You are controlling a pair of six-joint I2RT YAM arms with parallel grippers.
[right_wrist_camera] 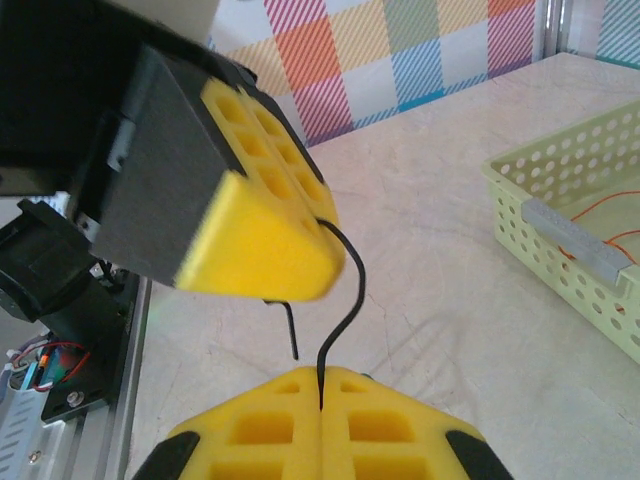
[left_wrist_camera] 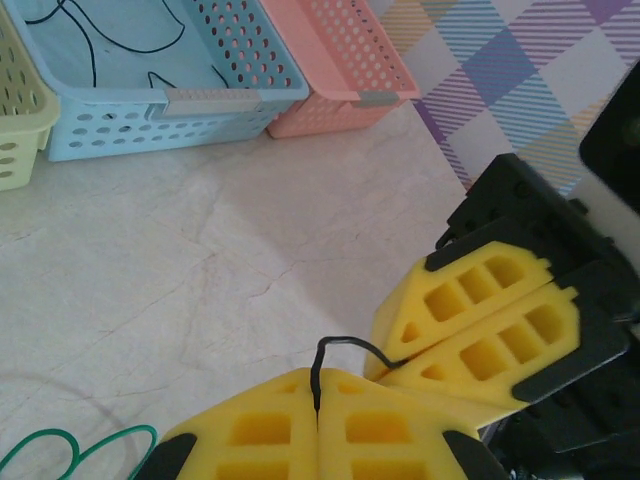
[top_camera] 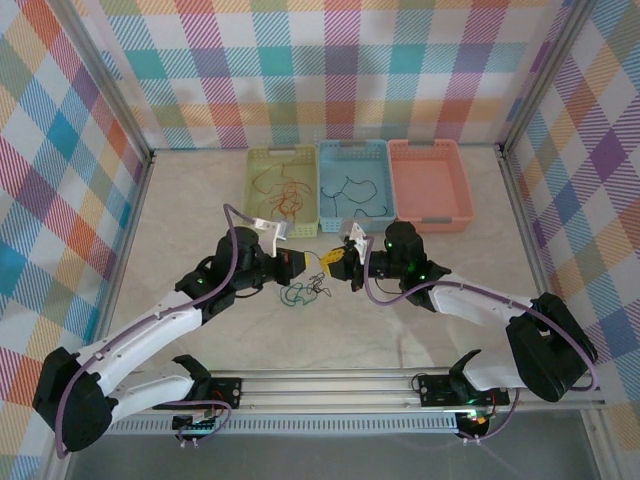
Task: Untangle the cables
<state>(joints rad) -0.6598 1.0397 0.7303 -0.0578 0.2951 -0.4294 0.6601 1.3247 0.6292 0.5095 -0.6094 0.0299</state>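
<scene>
One short black cable [left_wrist_camera: 345,343] spans the small gap between my two grippers above the table. My left gripper [left_wrist_camera: 317,378] is shut on one end of it, and its yellow fingers [right_wrist_camera: 262,228] stop just short of the right gripper's. My right gripper [right_wrist_camera: 320,375] is shut on the other end, the black cable [right_wrist_camera: 352,285] curving up from it, with a loose tail hanging beside. In the top view the left gripper [top_camera: 318,262] and right gripper [top_camera: 343,268] nearly meet mid-table. Green cables [top_camera: 302,293] lie tangled on the table just below them; a green loop [left_wrist_camera: 60,443] shows too.
Three baskets stand in a row at the back: a yellow-green basket [top_camera: 256,172] with orange-brown cables [top_camera: 287,197], a blue basket [top_camera: 330,165] with black cables [top_camera: 356,196], and a pink basket [top_camera: 430,183]. Metal frame posts and checked walls border the table.
</scene>
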